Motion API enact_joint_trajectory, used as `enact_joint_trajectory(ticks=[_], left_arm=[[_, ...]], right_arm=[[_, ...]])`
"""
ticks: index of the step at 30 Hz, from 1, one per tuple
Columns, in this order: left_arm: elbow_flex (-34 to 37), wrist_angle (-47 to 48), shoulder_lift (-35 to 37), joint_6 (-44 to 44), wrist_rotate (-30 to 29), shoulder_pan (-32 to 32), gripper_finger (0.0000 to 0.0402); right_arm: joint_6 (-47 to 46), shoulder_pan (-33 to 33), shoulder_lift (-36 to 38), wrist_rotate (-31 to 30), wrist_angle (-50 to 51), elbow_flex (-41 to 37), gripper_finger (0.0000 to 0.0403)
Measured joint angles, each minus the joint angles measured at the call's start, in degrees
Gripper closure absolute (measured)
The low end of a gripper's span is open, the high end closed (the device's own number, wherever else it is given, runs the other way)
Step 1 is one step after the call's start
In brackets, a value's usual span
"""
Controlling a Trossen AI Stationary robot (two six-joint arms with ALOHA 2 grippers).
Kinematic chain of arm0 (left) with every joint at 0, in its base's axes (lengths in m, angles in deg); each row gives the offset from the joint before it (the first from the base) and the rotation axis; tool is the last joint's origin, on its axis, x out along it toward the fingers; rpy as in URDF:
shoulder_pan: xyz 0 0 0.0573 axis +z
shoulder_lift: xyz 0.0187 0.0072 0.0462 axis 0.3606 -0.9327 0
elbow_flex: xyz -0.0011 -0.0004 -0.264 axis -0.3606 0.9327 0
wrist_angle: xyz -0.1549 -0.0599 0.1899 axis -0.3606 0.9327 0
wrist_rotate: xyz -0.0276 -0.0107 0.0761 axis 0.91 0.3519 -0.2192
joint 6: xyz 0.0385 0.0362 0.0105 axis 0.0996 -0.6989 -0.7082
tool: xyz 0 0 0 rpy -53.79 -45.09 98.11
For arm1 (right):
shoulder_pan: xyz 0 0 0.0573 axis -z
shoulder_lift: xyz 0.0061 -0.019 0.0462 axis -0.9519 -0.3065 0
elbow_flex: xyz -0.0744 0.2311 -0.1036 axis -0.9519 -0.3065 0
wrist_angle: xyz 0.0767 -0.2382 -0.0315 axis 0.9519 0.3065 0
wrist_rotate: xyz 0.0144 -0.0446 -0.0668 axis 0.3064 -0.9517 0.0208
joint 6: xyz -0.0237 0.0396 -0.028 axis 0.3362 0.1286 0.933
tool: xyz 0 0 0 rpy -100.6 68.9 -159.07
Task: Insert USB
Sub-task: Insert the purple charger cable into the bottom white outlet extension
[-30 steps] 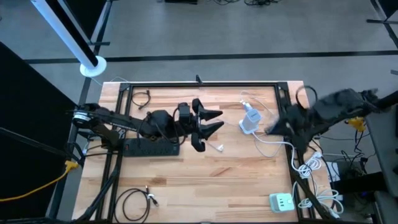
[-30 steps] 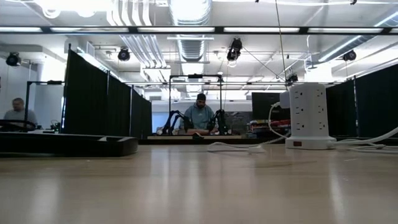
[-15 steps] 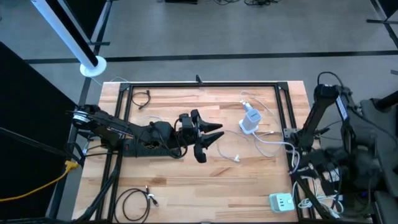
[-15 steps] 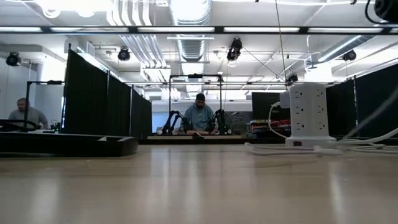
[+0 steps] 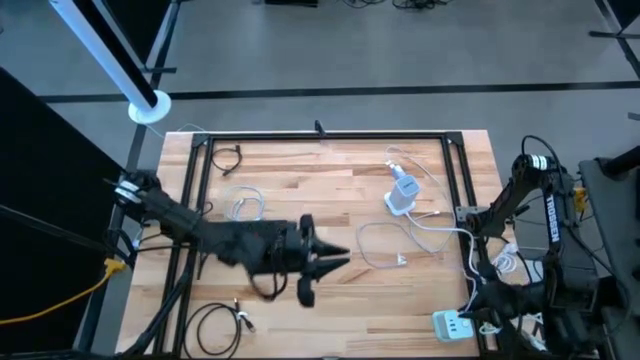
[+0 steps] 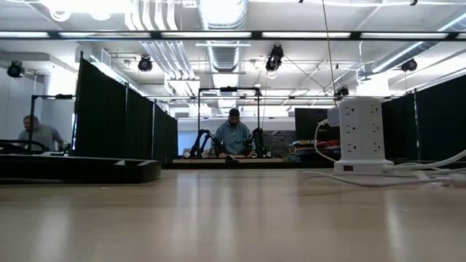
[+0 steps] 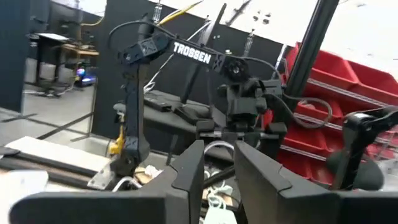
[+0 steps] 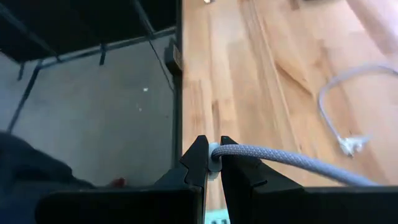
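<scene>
Here the right claw [image 8: 211, 163], just inside the surface's [image 5: 300, 190] right edge, clamps a white cable [image 8: 280, 158] while the left claw [image 5: 318, 268] gapes empty mid-surface; its plug [image 5: 400, 262] lies loose, so any tug may drag it away.

Dark arms [image 5: 215, 235], white "TROSSEN" lettering

— What lies near the table's front-left corner?
— A coiled black cable [image 5: 212, 325]. Another small black cable [image 5: 229, 157] sits near the back-left corner, and a person [image 6: 234, 135] sits beyond the table.
</scene>
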Motion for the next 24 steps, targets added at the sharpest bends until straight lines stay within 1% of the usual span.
enact_joint_trajectory(ticks=[3,5,7,11,14,19,22,24], left_arm=[[0.07,0.00,-0.33,-0.03,-7.30,-3.78,0.0335],[0.07,-0.20,-0.87,0.75,-10.78,-5.88,0.0336],[0.07,-0.21,-1.37,1.64,-12.76,-7.15,0.0336],[0.07,-0.45,-2.28,3.68,-13.53,-7.53,0.0337],[0.07,-0.48,-2.45,4.31,-13.62,-6.71,0.0337],[0.09,-0.80,-2.55,3.62,-13.65,-5.29,0.0338],[0.09,-0.63,-2.67,3.56,-13.62,-4.41,0.0338],[0.07,-0.95,-3.23,3.56,-13.61,-3.60,0.0338]], right_arm=[[-1.25,-0.37,-0.94,4.44,0.00,-0.19,0.0388],[-1.23,-0.41,-0.98,4.57,0.64,-0.86,0.0388],[-1.94,-0.40,-1.31,4.86,3.22,-1.91,0.0388],[-5.24,1.16,1.53,8.14,6.64,-2.75,0.0388],[-5.42,2.41,5.52,8.19,5.94,-2.76,0.0388],[-4.18,3.19,11.06,7.20,8.52,-2.25,0.0388],[-2.09,4.71,13.41,7.79,11.95,-1.66,0.0388],[-0.74,5.67,13.79,9.63,13.56,-1.82,0.0388]])
